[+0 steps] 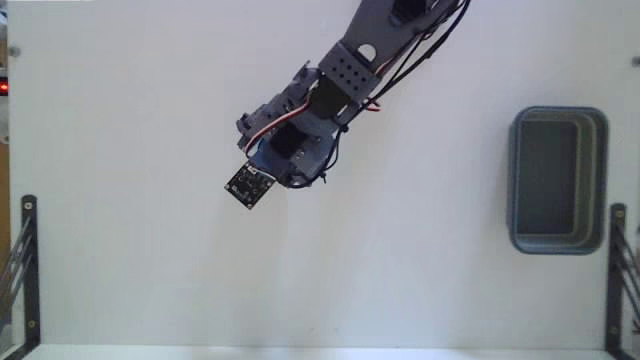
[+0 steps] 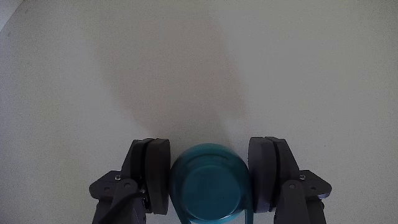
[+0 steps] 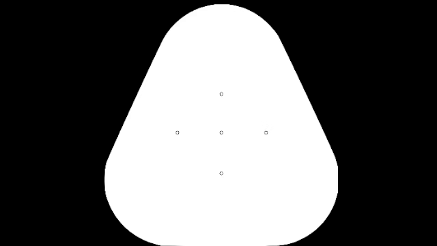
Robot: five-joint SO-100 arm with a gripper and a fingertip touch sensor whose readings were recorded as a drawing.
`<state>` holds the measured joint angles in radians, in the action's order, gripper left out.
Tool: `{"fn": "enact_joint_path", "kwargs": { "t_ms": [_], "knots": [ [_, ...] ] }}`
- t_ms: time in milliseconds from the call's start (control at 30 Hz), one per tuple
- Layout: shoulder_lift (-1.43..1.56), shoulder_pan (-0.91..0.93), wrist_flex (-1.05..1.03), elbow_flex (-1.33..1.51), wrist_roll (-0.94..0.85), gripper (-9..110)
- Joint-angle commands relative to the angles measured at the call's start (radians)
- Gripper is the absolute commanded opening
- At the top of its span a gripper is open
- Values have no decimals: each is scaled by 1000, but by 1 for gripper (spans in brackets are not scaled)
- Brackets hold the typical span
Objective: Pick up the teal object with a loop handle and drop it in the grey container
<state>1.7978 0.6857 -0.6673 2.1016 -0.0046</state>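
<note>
In the wrist view the round teal object with a loop handle (image 2: 208,185) sits between the two dark fingers of my gripper (image 2: 210,177), which is shut on it; a thin teal loop runs down its right edge. White table shows beyond it with a soft shadow. From the fixed view the arm reaches down from the top, and the gripper (image 1: 290,165) hovers left of centre; the teal object is mostly hidden under it. The grey container (image 1: 558,180) lies at the far right, well away from the gripper, with nothing visible inside.
A small black circuit board (image 1: 250,186) hangs off the gripper's lower left in the fixed view. Black metal brackets stand at the lower left (image 1: 22,265) and lower right (image 1: 618,270) table edges. White tabletop (image 1: 400,260) stretches between the gripper and the container.
</note>
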Motion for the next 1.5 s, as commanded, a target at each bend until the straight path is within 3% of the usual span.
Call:
{"fn": "enact_joint_path", "kwargs": {
  "t_ms": [0,1467],
  "knots": [
    [18,8,13,9,5,74],
    [18,8,13,9,5,67]
  ]
}}
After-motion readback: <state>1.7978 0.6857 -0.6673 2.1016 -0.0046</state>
